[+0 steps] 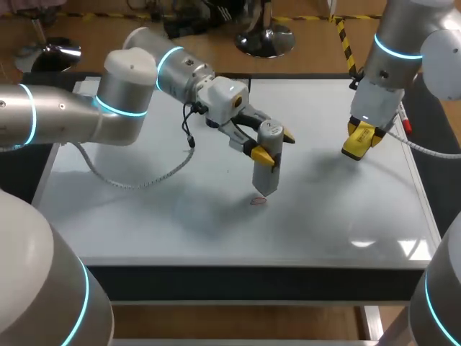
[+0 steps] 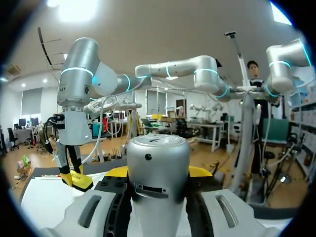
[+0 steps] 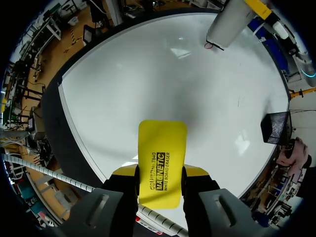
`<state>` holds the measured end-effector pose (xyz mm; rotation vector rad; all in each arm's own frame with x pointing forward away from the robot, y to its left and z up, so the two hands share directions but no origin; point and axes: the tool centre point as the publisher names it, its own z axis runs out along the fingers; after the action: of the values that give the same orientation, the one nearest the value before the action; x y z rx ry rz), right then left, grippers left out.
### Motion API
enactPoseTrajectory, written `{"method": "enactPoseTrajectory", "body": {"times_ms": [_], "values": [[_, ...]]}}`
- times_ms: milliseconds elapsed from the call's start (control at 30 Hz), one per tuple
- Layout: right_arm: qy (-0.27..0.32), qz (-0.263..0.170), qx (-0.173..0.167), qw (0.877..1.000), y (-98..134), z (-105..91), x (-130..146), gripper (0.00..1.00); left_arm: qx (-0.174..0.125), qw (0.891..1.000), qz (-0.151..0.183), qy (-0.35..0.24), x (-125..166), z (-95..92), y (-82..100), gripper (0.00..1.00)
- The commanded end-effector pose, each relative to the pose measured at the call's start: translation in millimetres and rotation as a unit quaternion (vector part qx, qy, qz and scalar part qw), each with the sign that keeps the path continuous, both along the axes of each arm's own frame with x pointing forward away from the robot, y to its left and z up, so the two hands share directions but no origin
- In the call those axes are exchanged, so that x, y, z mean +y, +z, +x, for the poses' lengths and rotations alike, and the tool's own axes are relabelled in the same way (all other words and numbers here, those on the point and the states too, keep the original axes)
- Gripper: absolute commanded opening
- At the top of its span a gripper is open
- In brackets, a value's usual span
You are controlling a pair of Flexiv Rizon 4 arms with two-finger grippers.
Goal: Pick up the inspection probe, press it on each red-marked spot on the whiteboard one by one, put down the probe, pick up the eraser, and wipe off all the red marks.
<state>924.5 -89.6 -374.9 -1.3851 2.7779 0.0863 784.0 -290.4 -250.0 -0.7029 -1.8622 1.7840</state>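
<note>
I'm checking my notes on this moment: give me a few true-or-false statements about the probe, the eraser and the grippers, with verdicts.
1. The left gripper is shut on the probe. True.
2. The eraser lies loose on the whiteboard. False: the right gripper is shut on it.
3. The probe's lower end is right by a red mark. True.
4. The eraser is blue. False: it is yellow.
</note>
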Motion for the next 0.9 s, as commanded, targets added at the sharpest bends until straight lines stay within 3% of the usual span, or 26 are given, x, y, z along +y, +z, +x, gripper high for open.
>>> {"method": "enactPoseTrajectory", "body": {"times_ms": [33,367,900], "values": [[0.001,-0.002,0.0,1.0,0.4,0.3,-0.5,0.0,0.003,1.0,-0.002,-0.007,1.6,0.7,-7.7,0.0],[0.001,-0.002,0.0,1.0,0.4,0.3,-0.5,0.0,0.025,1.0,0.0,-0.006,5.8,1.7,-21.3,0.0],[0.001,-0.002,0.0,1.0,0.4,0.3,-0.5,0.0,0.035,0.999,0.005,-0.003,10.1,2.7,-31.7,0.0]]}}
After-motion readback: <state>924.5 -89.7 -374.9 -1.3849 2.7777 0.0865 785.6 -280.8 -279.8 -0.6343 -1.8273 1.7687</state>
